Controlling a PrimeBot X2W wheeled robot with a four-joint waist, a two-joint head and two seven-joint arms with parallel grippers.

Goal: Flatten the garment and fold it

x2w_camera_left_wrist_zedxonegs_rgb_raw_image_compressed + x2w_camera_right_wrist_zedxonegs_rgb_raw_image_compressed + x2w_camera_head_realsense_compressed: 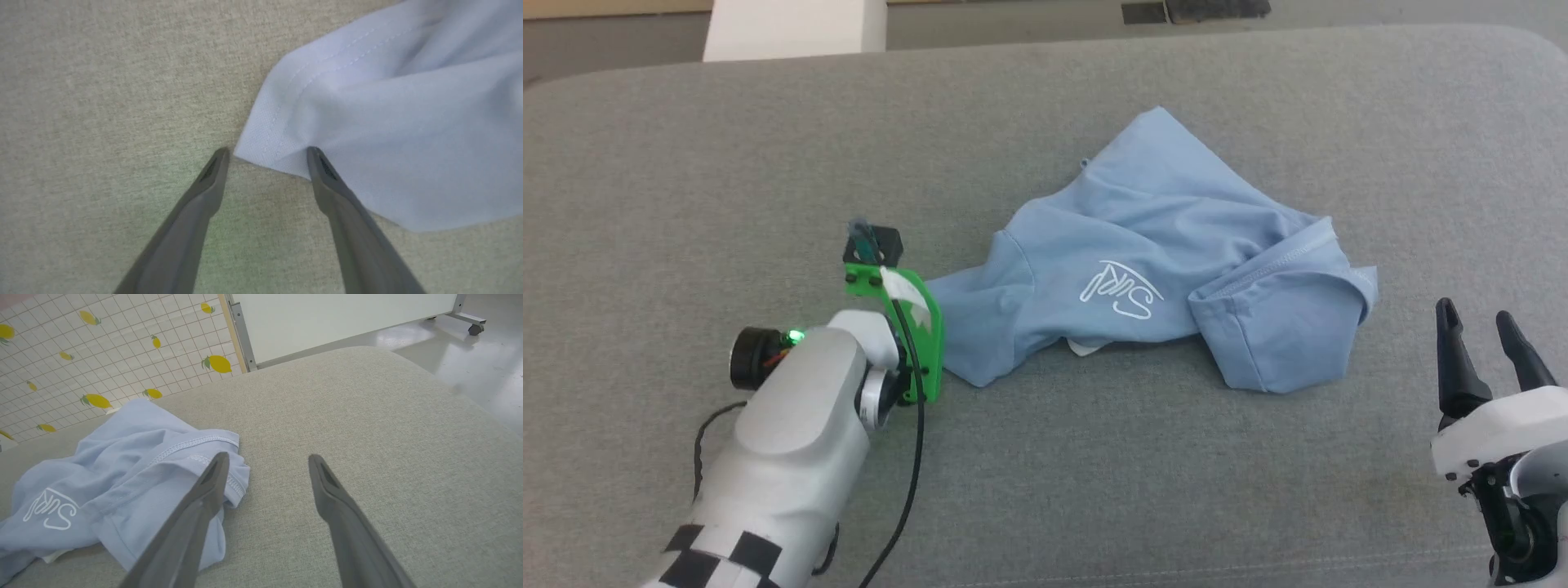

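**Crumpled Polo on Grey Upholstery, Both Claws Spread Wide**

The garment (1143, 269) is seen lying in a rumpled heap slightly right of the middle of the padded surface (768, 163), a grey, coarsely woven cloth top with rounded corners. The garment is a light blue, soft knit, creased into broad folds that rise to a point at the far side. A white cursive logo (1121, 290) is shown upside down on the near face. A sleeve is turned towards the right, with a double row of stitching along its hem (1282, 261). A small sliver of white collar (1086, 349) can be made out under the near edge.

The left gripper (267, 150) is held at the garment's left end, its two tapered dark fingers spread wide. In the left wrist view a rounded, stitched corner of the fabric is framed between the tips: one tip is laid over the fabric's edge, the other over bare weave. Nothing is clamped. In the head view a flat green bracket (915, 327) and a thin black cable (907, 490) are seen on that wrist.

The right gripper (1476, 314) is placed at the lower right, apart from the garment, with its slim pointed fingers likewise spread wide and nothing between them.

Beyond the surface, in the right wrist view, a gridded sheet printed with yellow lemons (102, 355) and a smooth white panel (327, 318) on a metal frame with a castor (474, 330) are visible.
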